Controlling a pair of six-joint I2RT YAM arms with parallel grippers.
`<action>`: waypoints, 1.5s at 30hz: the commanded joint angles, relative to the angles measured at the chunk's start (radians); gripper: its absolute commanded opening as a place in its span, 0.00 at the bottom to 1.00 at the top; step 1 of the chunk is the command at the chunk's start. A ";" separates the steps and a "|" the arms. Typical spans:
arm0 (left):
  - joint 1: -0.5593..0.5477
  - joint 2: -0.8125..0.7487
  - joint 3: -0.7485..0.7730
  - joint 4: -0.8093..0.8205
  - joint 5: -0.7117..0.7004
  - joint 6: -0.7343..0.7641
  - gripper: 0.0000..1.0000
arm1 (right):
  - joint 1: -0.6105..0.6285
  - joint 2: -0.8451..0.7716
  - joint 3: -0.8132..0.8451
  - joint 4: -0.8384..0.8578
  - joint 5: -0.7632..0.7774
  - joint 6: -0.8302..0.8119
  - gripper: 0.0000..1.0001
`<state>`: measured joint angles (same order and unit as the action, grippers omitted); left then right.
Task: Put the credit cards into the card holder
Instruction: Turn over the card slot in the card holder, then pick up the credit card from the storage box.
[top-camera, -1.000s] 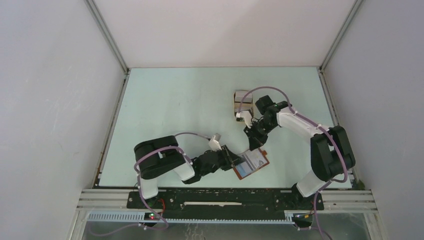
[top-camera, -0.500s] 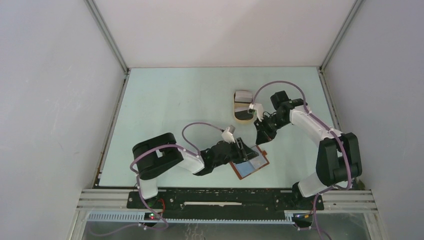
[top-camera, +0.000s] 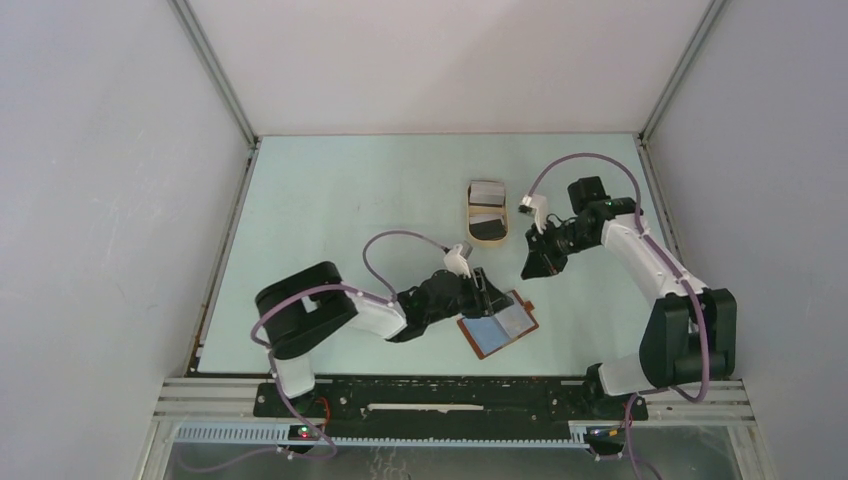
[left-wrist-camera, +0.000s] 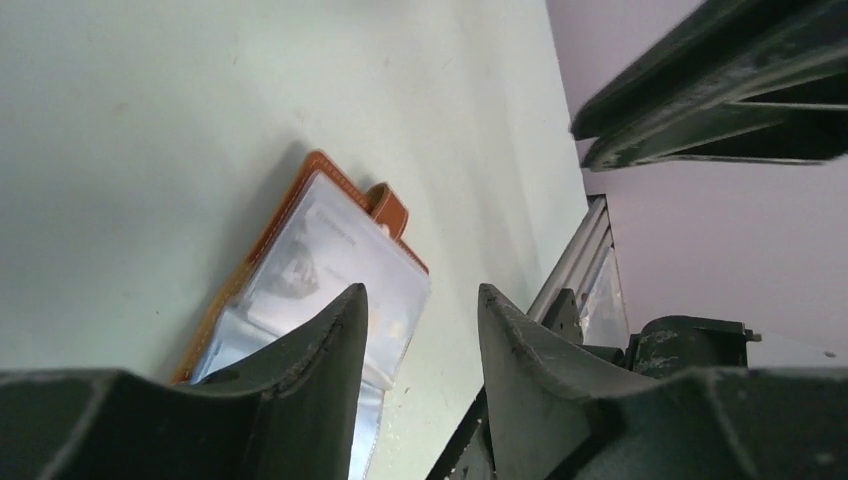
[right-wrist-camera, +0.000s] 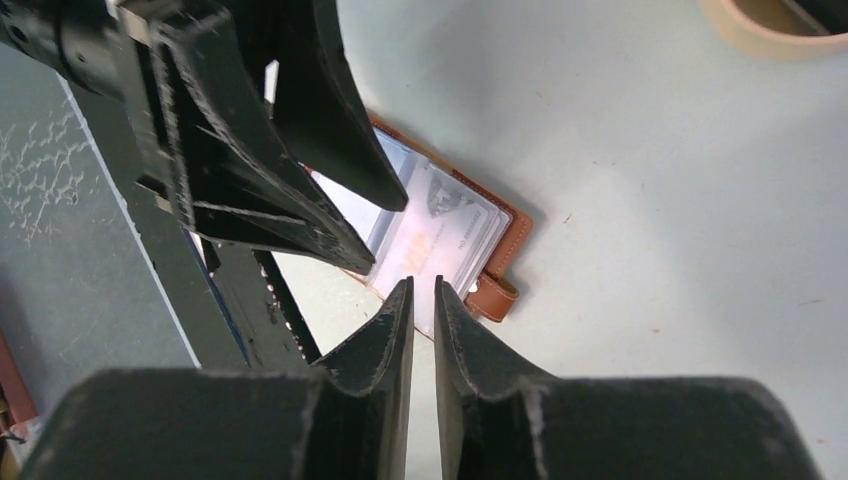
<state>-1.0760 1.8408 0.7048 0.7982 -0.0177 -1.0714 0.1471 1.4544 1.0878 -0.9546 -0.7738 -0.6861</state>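
The card holder (top-camera: 497, 325) lies open near the table's front edge, brown with clear sleeves and cards inside; in the right wrist view the card holder (right-wrist-camera: 450, 225) has its snap strap toward me. My left gripper (top-camera: 488, 292) is open at its upper left edge. In the left wrist view that gripper (left-wrist-camera: 420, 295) holds nothing, and the card holder (left-wrist-camera: 320, 260) lies beyond its fingers. My right gripper (top-camera: 534, 264) hovers up and right of the holder. Its fingers stand a narrow slit apart at the gripper (right-wrist-camera: 422, 282), empty. More credit cards (top-camera: 487, 195) sit in the tray.
A tan oval tray (top-camera: 488, 236) stands behind the card holder, left of my right wrist; its rim (right-wrist-camera: 760, 30) shows at the top of the right wrist view. The black base rail (top-camera: 450, 395) runs along the near edge.
My right gripper has pulled back from the card holder, up and right toward the tray. My left gripper has moved right along the holder's edge and opened wider.
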 joint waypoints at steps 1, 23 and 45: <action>0.011 -0.179 -0.008 -0.069 -0.015 0.212 0.50 | -0.034 -0.083 0.020 0.015 -0.066 -0.033 0.21; 0.090 -0.842 -0.242 -0.528 -0.717 0.962 1.00 | 0.014 0.018 0.378 0.087 -0.082 -0.425 1.00; 0.133 -0.844 -0.338 -0.423 -0.721 0.916 1.00 | 0.150 0.675 0.902 0.154 0.404 -0.474 0.96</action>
<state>-0.9546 0.9989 0.3824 0.3309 -0.7082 -0.1570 0.2893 2.0937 1.9083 -0.8295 -0.4511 -1.1549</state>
